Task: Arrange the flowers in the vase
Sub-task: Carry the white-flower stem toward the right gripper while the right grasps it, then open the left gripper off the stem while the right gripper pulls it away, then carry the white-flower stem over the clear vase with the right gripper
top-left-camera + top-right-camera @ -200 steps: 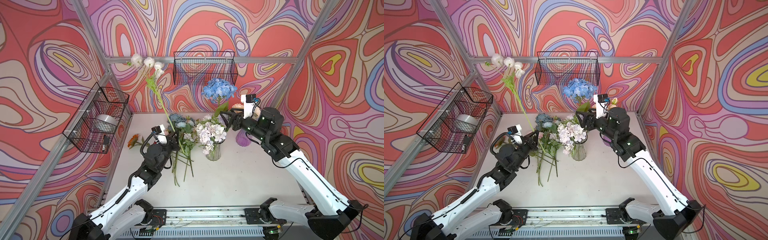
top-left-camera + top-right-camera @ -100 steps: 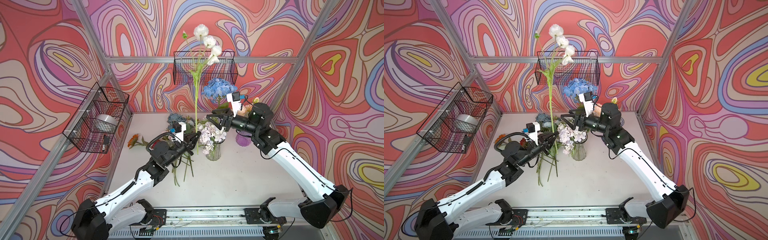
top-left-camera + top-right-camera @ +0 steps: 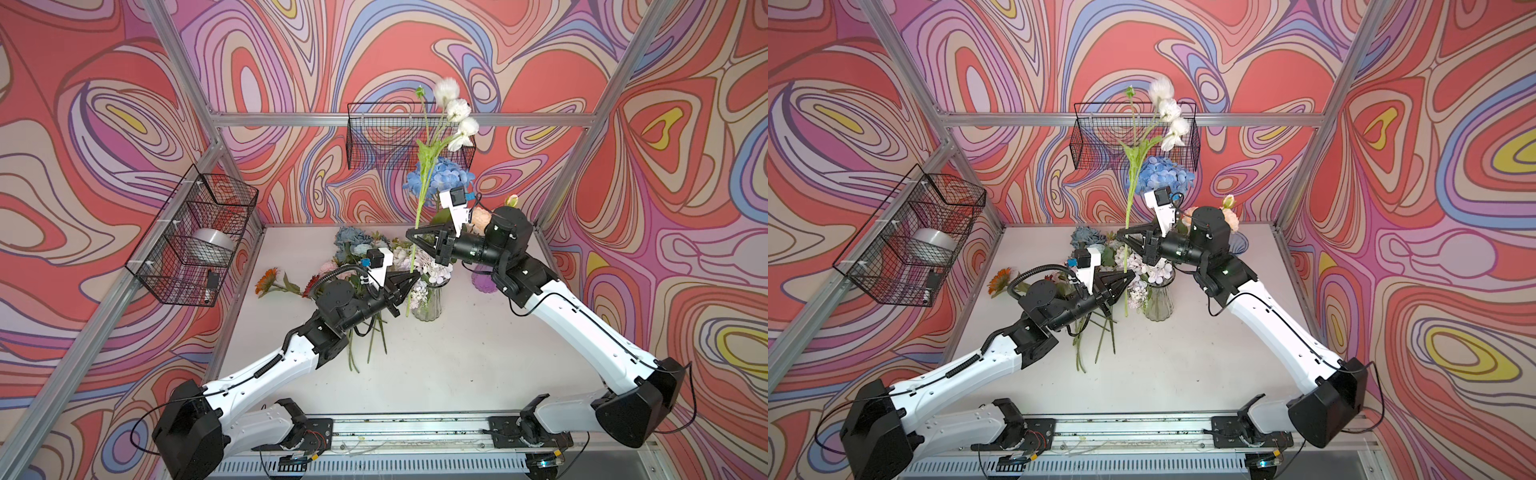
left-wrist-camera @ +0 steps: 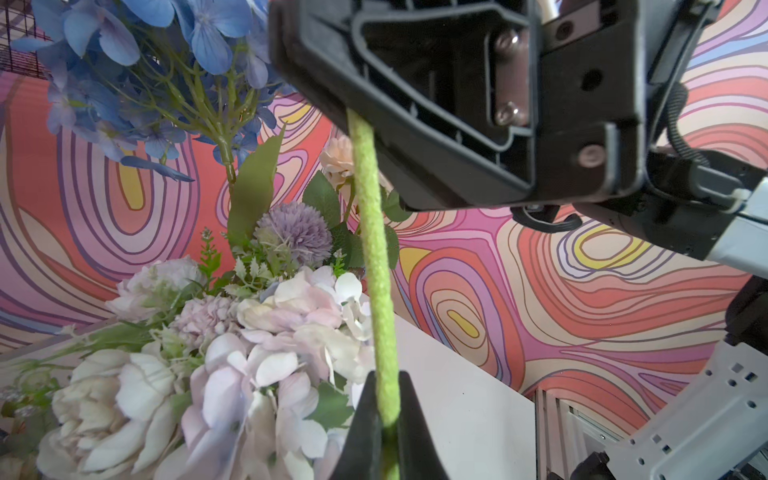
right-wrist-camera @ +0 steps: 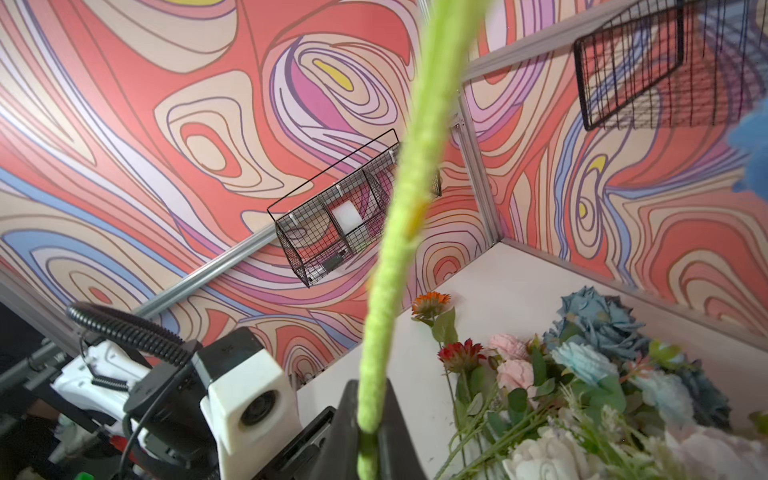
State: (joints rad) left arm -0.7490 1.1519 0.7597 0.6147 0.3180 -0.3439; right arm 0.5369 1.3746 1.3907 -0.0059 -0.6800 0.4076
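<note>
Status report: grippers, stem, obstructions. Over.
Left gripper shut on stem, low. Right gripper shut on it, higher. Stem upright, foot beside vase, not in. Blooms crowd vase mouth.

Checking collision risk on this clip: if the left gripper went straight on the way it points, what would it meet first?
Most likely the pale blooms in the vase, just beyond the left gripper, which is shut on the green stem. Depth is unclear; it might slip past them.
</note>
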